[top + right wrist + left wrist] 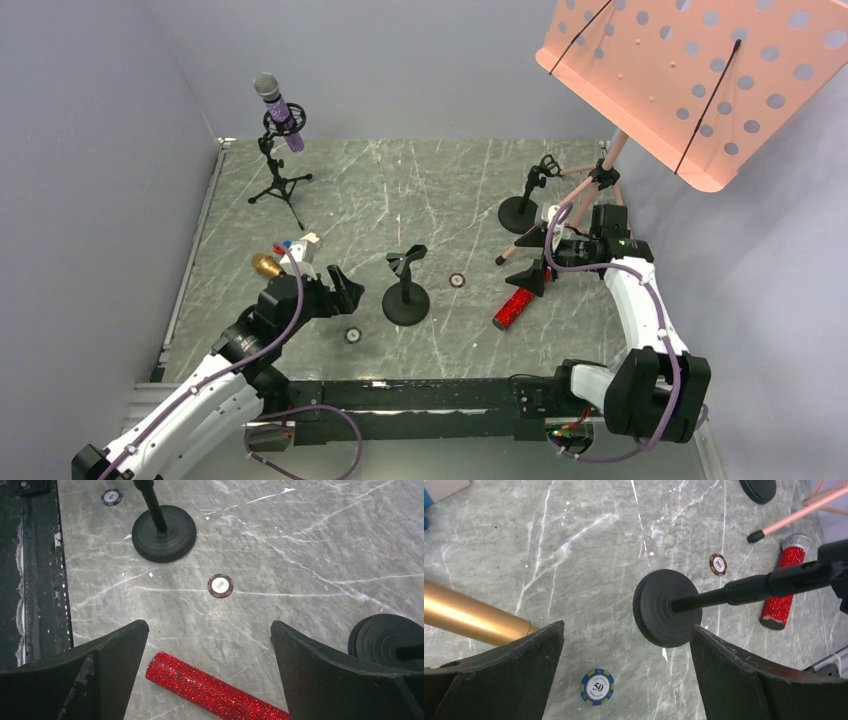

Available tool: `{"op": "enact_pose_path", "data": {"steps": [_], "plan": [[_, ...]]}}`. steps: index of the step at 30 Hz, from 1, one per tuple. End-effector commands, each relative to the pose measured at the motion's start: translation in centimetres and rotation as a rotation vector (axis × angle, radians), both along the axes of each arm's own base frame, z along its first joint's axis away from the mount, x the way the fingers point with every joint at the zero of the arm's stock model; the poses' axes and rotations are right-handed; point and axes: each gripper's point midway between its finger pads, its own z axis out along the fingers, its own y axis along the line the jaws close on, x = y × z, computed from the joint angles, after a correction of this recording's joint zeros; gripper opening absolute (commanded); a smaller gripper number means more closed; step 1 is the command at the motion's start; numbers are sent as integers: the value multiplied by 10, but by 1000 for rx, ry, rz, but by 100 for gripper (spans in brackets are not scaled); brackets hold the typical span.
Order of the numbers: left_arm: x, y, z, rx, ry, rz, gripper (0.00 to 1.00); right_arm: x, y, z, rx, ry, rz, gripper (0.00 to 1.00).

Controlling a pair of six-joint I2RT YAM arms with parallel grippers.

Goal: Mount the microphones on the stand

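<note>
On a grey marble-patterned table (400,190), three microphones, three microphone stands and two poker chips lie within reach of two robot arms. One of the three, the purple microphone (280,105), sits tilted in the clip of the tripod stand (278,185) at the far left corner, silver head uppermost. The other two lie flat on the table. The gold microphone (474,620) rests at the left, just beside the left gripper (626,630), whose jaws are spread wide and hold nothing. The red microphone (215,692) rests near the right side, below the right gripper (210,625), whose jaws also stand fully apart and grip nothing; its glittered barrel runs across the gap between the two fingers without touching either. Two round-based stands are upright: the centre stand (405,300) between the two grippers and the rear stand (522,210) towards the back right. A pink perforated music stand (700,80) towers over the far right corner, its legs planted near the rear stand. Of the two chips, the blue chip (597,686), marked 50, lies near the centre stand's base on the near side, and the brown chip (220,585) lies between the centre stand and the red microphone
</note>
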Motion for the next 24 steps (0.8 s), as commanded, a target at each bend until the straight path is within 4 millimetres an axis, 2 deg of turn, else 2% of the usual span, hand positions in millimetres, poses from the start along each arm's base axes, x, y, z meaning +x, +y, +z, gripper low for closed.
{"op": "enact_pose_path", "data": {"steps": [1,5,7,10,14,17,20,24], "plan": [[8,10,9,-52,4,113,99,20,-6,20,16,-8,-72,100],[8,14,13,-28,4,122,99,10,-17,11,-72,98,-159,100],[7,14,11,-22,2,118,99,13,-30,7,-123,170,-278,100],[5,17,4,-13,8,123,99,30,-57,8,-136,291,-601,100],[2,20,1,-19,0,127,99,46,-81,11,-47,411,-931,100],[0,23,0,-19,-13,135,99,47,-84,-5,73,587,-1111,100],[-2,27,-1,-16,-17,141,99,37,-72,-32,136,759,-1155,100],[-4,28,-5,-24,-19,142,99,35,-80,-42,175,708,-1227,100]]}}
